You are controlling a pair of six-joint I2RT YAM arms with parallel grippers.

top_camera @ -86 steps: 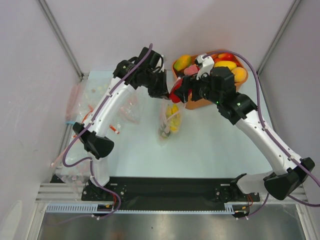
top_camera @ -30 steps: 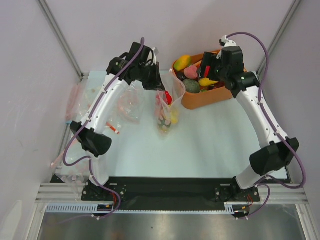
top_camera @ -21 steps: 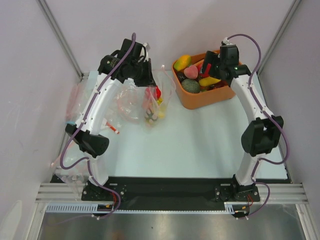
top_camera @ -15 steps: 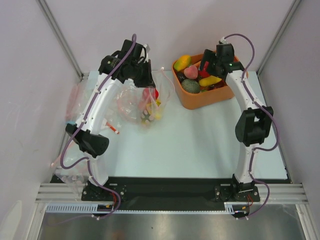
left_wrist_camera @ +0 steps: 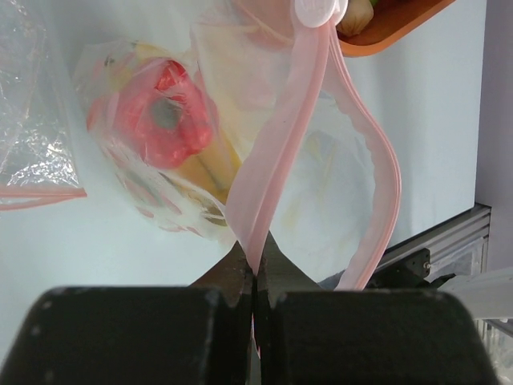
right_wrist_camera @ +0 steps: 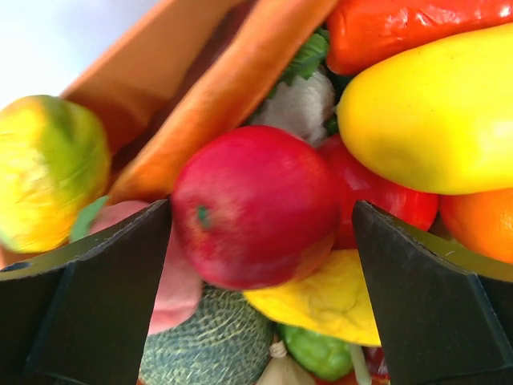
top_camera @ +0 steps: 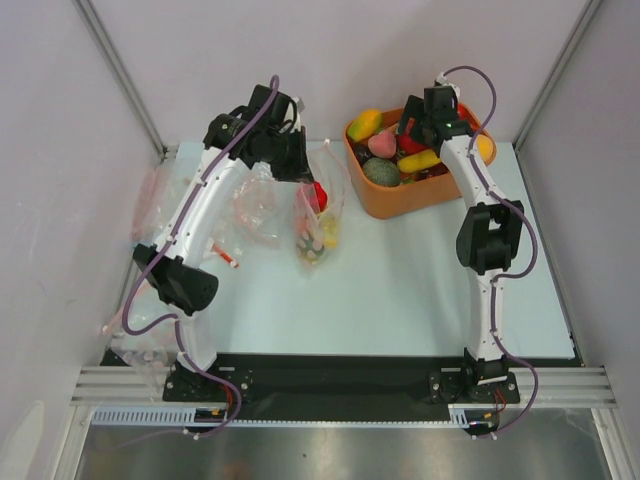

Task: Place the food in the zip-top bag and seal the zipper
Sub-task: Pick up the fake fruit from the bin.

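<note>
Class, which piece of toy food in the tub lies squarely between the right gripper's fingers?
The red apple: it alone sits between the right gripper's open fingers.

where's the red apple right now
In the right wrist view, the red apple lies mid-frame between the right arm's open fingers, inside the orange tub, with a yellow fruit to its right and a green melon below.

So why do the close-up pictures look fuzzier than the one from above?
Top view: even light, sharp, soft shadows only. Left wrist view: the left gripper sits too near the lens, a dark blur; the red fruit looks hazy through the bag. Right wrist view: the apple is fairly crisp, frame edges softer.
</note>
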